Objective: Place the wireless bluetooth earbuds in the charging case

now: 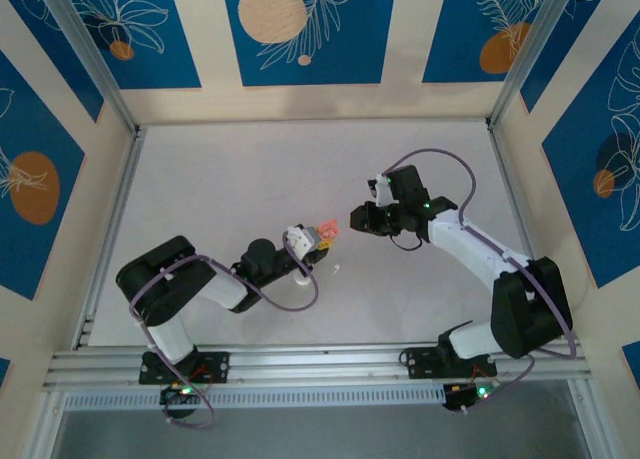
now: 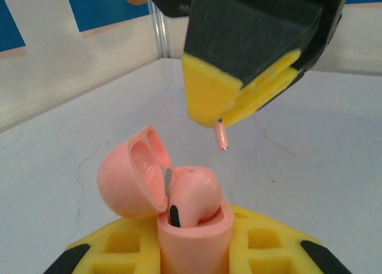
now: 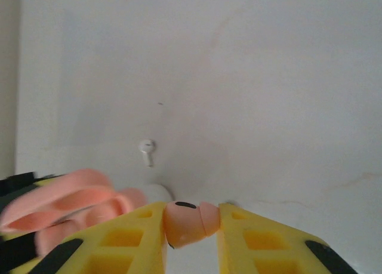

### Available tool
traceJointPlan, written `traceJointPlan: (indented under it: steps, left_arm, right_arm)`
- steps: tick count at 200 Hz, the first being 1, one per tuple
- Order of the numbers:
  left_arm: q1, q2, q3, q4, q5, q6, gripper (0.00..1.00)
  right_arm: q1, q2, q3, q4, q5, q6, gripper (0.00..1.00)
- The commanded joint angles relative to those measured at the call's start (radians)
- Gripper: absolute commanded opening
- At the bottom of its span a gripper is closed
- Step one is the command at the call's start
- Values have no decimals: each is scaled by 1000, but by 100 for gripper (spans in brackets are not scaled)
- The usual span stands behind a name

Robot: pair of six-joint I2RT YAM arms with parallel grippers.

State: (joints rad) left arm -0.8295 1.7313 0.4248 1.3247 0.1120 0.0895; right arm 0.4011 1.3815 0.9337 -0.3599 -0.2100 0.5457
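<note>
From where I stand, the left gripper (image 1: pixel 312 237) has its yellow fingers (image 2: pixel 119 245) pressed together on the charging case (image 2: pixel 194 238), holding it upright well above the table (image 1: pixel 220 179), a little toward 6 o'clock of the middle. The case is a glossy, rounded pale pink shell. Its lid (image 2: pixel 128 178) is swung open and tipped back to 9 o'clock in the left wrist view, showing two smooth hollows inside. One seated earbud (image 2: pixel 197 193) of the same pink already sits in the body, its bulb bulging above the rim, with a small dark oval on its side.

The right gripper (image 2: pixel 239 98) sits at about 2 o'clock of the case in the top view, close but not touching. Its yellow pads (image 3: pixel 131 238) are clamped on the pink earbud (image 3: pixel 184 222), which is a tiny, smooth piece with a dark oval mark. Seen from the left wrist, its thin stem pokes down out of the pads, above the case and apart from it.

A white earbud (image 3: pixel 146 147) lies loose on the table at roughly 5 o'clock of the case. It is a small round head with a short stem.
</note>
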Motion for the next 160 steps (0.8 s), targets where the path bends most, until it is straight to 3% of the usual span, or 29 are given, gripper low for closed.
traceJointPlan:
  steps: [1, 52, 160]
  left_arm:
    - [-15, 10, 23, 83, -22, 18, 14]
    - [-19, -2, 23, 82, -17, 17, 14]
    - [-26, -24, 31, 82, -10, 15, 14]
  right_arm:
    - [16, -70, -36, 95, -17, 69, 26]
    - [54, -182, -143, 245, 9, 165, 27]
    - [94, -122, -142, 307, 16, 172, 27]
